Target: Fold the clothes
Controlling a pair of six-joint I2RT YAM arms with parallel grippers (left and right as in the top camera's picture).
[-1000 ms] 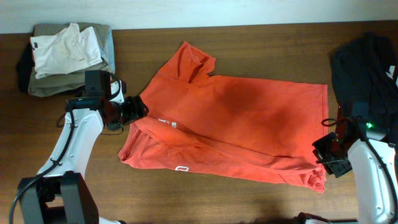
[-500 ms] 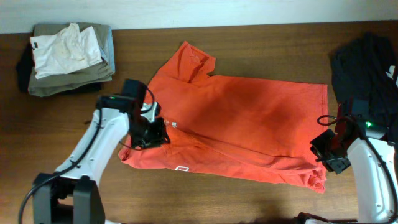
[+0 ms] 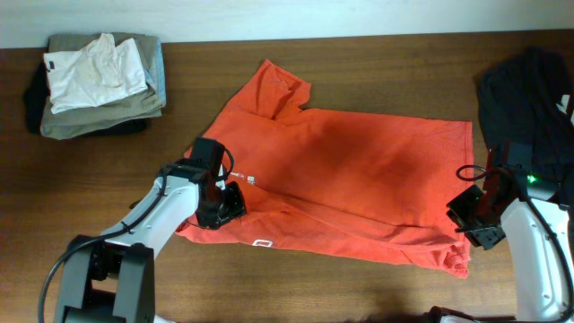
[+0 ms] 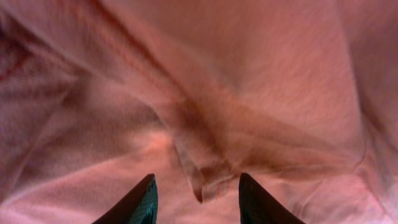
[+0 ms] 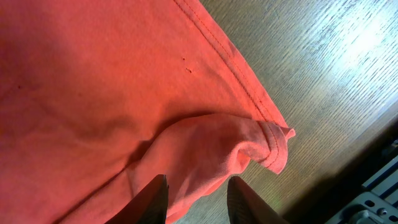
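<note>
T-shirt (image 3: 350, 170), red-orange, lies spread near the centre of the wooden table (image 3: 359, 63), already doubled lengthwise. Its long axis runs from 9 o'clock to 3 o'clock: the collar end, with the small white neck label (image 3: 242, 177), sits toward 9 o'clock and the hem toward 3 o'clock. One sleeve points to 11 o'clock. The left gripper (image 3: 230, 201) rests on the collar end, just 7 o'clock of the label. In its wrist view the jaws stand apart over the cloth, with a narrow ridge of fabric between them that neither finger visibly touches. The right gripper (image 3: 468, 221) sits at the hem's 4 o'clock corner. In its wrist view a raised, bunched fold of hem lies beyond the parted jaws, so it appears not to be pinching that corner. Each arm therefore serves its own end of the long axis. The coming fold probably depends on both ends being held so one can be carried along that axis toward the other. Neither end appears secured yet.
</note>
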